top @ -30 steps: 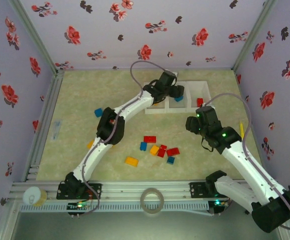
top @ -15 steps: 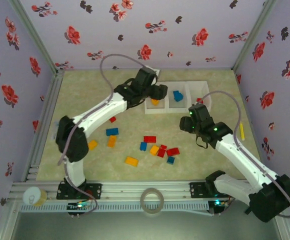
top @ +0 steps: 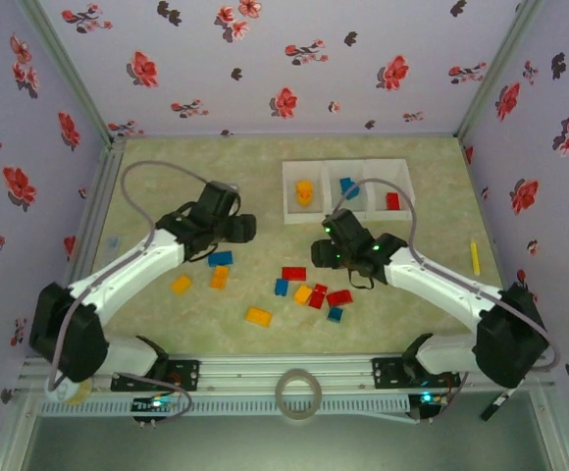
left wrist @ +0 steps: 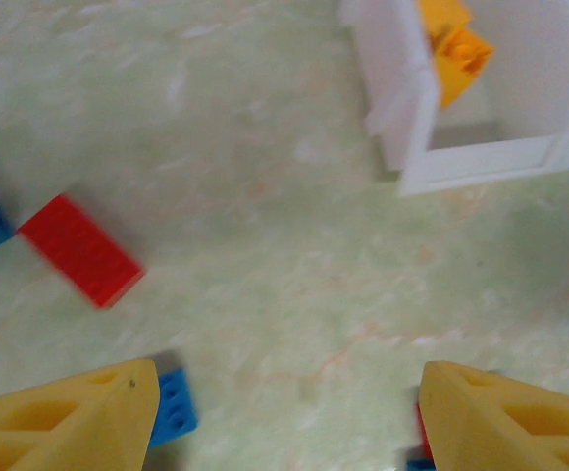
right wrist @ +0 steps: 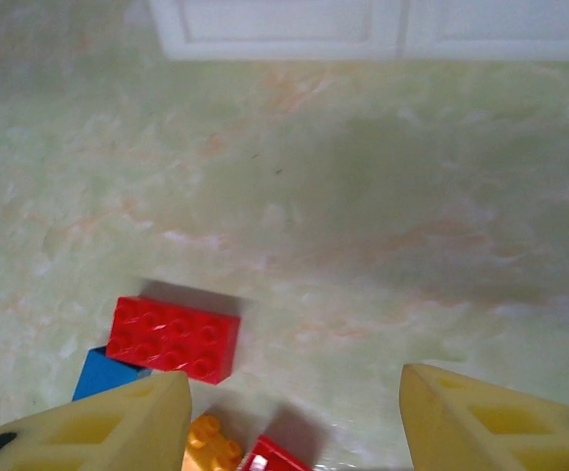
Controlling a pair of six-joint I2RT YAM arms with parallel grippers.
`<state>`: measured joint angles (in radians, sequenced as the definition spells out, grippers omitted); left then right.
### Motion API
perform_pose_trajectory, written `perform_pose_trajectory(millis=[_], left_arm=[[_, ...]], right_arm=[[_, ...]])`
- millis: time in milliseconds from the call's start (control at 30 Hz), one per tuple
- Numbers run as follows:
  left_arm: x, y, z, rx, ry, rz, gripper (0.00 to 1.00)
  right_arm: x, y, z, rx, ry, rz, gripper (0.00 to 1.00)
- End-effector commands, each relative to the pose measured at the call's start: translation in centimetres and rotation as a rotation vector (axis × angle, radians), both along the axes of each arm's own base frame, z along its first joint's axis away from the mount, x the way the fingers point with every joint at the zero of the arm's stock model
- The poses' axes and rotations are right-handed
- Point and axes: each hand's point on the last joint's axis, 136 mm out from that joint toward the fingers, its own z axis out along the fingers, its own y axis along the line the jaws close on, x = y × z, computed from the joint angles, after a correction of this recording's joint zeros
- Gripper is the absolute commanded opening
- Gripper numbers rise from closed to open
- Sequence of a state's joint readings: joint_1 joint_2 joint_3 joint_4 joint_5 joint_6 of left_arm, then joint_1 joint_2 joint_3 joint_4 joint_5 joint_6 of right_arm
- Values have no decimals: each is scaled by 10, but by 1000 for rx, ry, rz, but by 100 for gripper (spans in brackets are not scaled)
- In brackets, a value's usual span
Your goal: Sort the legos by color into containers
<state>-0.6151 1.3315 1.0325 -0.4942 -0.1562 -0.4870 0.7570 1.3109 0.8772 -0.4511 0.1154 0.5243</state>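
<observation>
The legos are found divided between the white tray (top: 299,217) and the table (top: 270,240). An orange brick (top: 304,192) is lodged in the left compartment, a blue brick (top: 347,186) in the middle one and a red brick (top: 392,201) in the right one. Some ten loose bricks (top: 318,296) of all three colours are left scattered between the tray and the arm bases. A second ago the left arm was stretched over the tray and the right pincer was held close by the right compartment; both have since been swung back to the loose pieces. The left pincer (left wrist: 289,412) is released, its fingers spread wide with nothing between them, and is held well above the loose bricks with the tray's corner ahead. The right pincer (right wrist: 294,412) is likewise released and empty, with a red piece (right wrist: 174,339) lying just ahead and to one side. A delivery round can thus be judged finished and a fresh pick begun; most of the sorting is yet to be done.
</observation>
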Motion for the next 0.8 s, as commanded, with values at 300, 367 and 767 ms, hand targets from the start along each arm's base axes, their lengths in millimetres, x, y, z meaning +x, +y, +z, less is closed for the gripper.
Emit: perform_pose_trajectory(millis=[300, 367, 767], left_arm=[[-25, 89, -2, 18, 51, 230, 71], [-28, 95, -5, 23, 64, 247, 71], [-42, 132, -2, 8, 77, 374, 70]], right_arm=[[7, 116, -14, 42, -4, 233, 60], [17, 139, -16, 67, -23, 266, 60], [63, 249, -43, 173, -70, 455, 64]])
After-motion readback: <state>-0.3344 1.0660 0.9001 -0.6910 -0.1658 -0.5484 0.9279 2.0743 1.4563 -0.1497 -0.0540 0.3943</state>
